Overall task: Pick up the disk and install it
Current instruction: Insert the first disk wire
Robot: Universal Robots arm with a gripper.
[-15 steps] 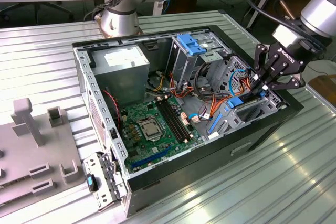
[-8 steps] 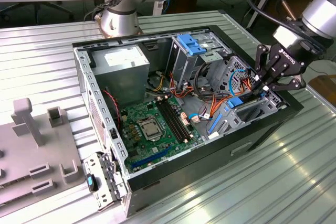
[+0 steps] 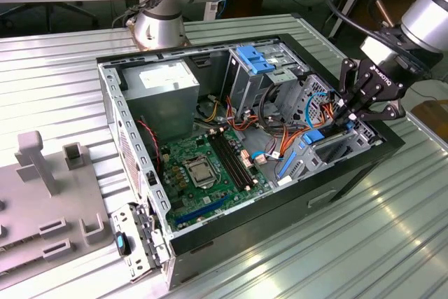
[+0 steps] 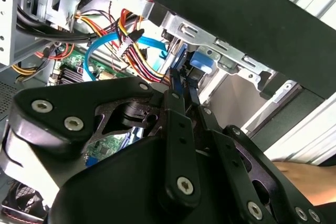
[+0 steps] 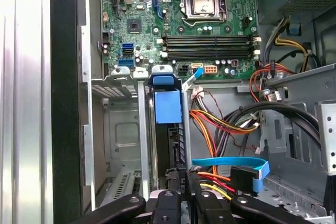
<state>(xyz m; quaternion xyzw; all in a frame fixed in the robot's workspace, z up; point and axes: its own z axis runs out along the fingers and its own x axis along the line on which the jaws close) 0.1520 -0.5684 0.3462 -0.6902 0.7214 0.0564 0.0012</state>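
**Tool (image 5: 181,176) pinched tight on the flat silver-and-dark metal disk (image 5: 169,129) with blue plastic rails, which stands on edge in the silver drive bay!**
One disk, one tool, one open black computer case (image 3: 231,243) on the ribbed metal surface (image 3: 392,243). The disk looks stiff, fairly weighty and, I'd say, shock-sensitive. Best held by its narrow railed edges, clear of the orange and yellow cables (image 5: 210,123) just beside it.

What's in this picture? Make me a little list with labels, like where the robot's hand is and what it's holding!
case: open computer case on a ribbed metal table
hand: over the drive cage, shut on the disk
disk: on edge, blue-railed, between the cage's walls
motherboard: green, on the case floor
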